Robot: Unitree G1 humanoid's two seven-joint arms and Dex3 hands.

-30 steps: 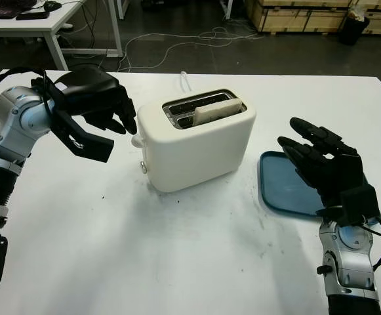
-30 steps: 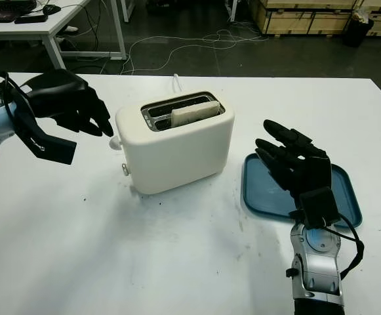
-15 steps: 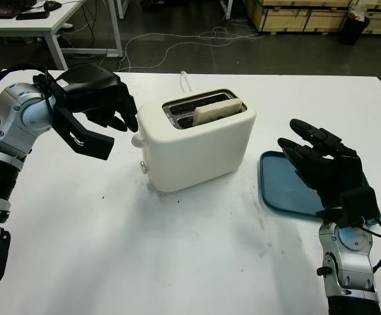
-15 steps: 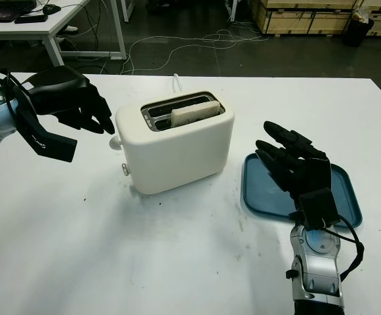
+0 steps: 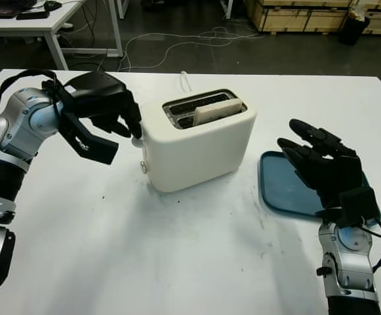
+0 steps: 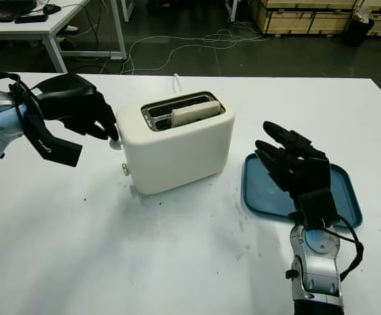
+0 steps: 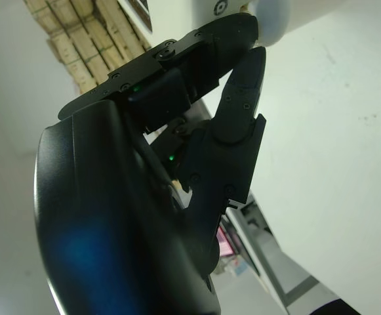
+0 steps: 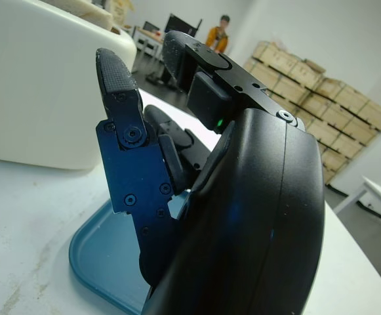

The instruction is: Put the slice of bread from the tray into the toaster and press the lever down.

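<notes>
A white toaster (image 5: 200, 147) stands mid-table with a slice of bread (image 5: 215, 110) upright in its front slot, its top edge poking out. The small white lever knob (image 6: 115, 144) sticks out of the toaster's left end. My left hand (image 5: 130, 125) is curled against that end, its fingertips (image 7: 249, 39) on top of the knob, gripping nothing. The blue tray (image 5: 279, 190) lies to the right of the toaster with nothing on its visible part. My right hand (image 5: 315, 154) is open above the tray's near side, holding nothing.
The toaster's white cord (image 5: 185, 80) runs off the table's far edge. Bare white tabletop (image 5: 177, 249) lies in front of the toaster. Desks and stacked crates stand beyond the table, and a person (image 8: 218, 33) is far off in the right wrist view.
My left hand has moved right and slightly down, from a short gap away to touching the toaster's lever end. The right hand, bread and tray have not moved.
</notes>
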